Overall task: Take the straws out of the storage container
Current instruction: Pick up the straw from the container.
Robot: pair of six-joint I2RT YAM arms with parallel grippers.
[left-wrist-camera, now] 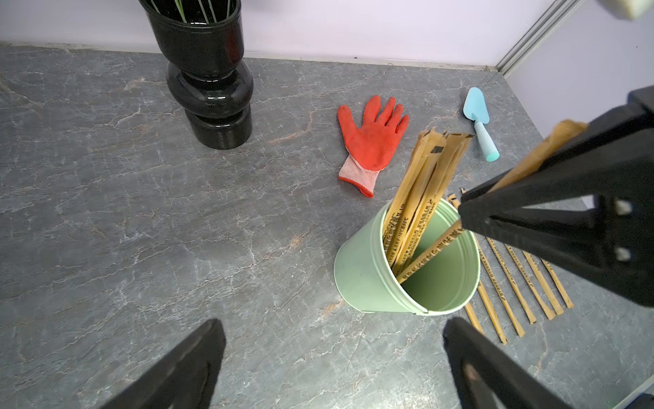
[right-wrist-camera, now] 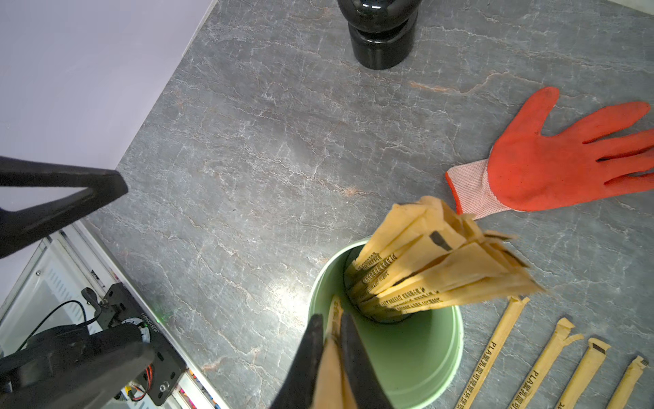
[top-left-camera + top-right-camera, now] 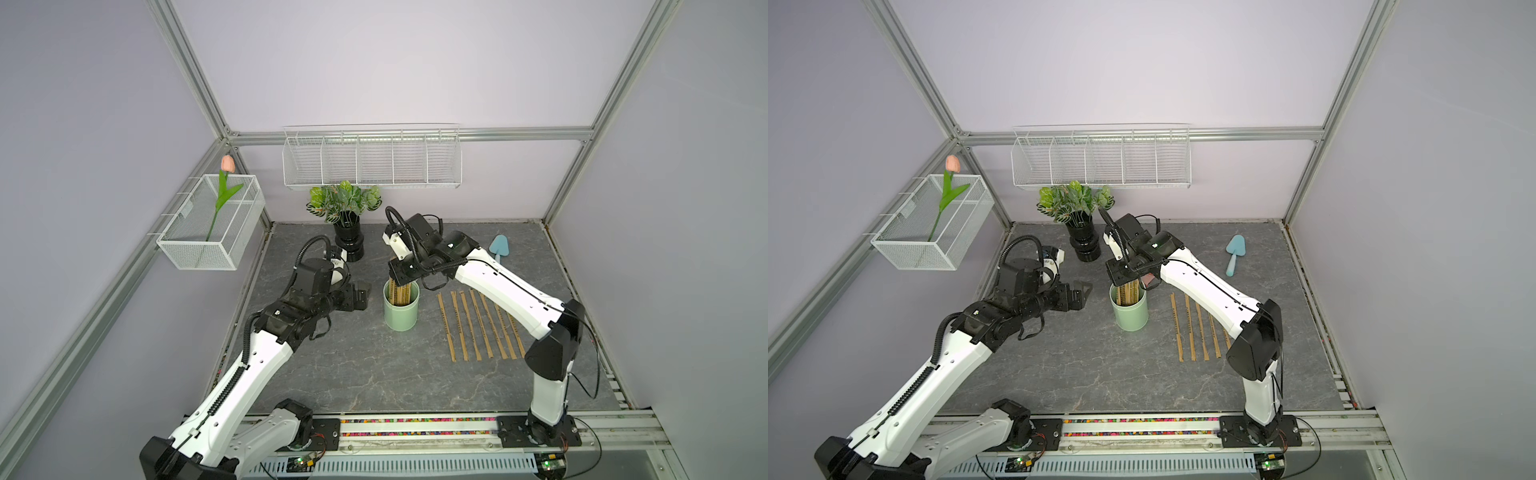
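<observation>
Jaws of the right gripper (image 2: 331,327) clamp one of the straws (image 2: 329,371) at lower centre, apparently to draw it from the storage container (image 2: 417,357); left gripper (image 1: 332,322) gapes empty

Top views look down; close wrist views share cup (image 1: 361,269).

Left arm reaching forward, left gripper (image 3: 360,296) spread wide, right arm bent, right gripper (image 2: 332,327) pointing down, pinching a straw (image 1: 430,253)
</observation>
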